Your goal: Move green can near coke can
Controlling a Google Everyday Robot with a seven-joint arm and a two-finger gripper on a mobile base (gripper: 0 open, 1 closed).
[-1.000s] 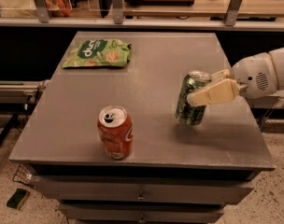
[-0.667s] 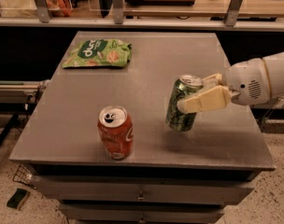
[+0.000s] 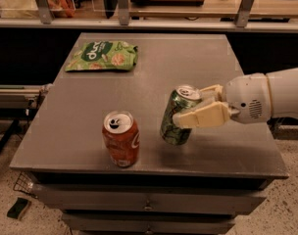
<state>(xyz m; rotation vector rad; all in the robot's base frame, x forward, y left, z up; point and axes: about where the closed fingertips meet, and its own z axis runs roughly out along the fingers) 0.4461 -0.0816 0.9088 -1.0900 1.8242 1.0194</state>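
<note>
The green can (image 3: 177, 116) is tilted, top leaning right, held just above the grey table (image 3: 80, 121) right of centre. My gripper (image 3: 193, 106) comes in from the right on a white arm and is shut on the green can, one cream finger in front and one behind. The coke can (image 3: 120, 138), red-orange with a silver top, stands upright near the table's front edge, a short gap to the left of the green can.
A flat green snack bag (image 3: 103, 56) lies at the table's back left. A shelf with metal posts (image 3: 122, 4) runs behind the table. Drawers (image 3: 149, 204) sit under the tabletop. A small dark object (image 3: 17, 208) lies on the floor at the left.
My gripper has carried the green can leftward and toward the front, closing the gap to the coke can. The coke can and the bag have not moved.
</note>
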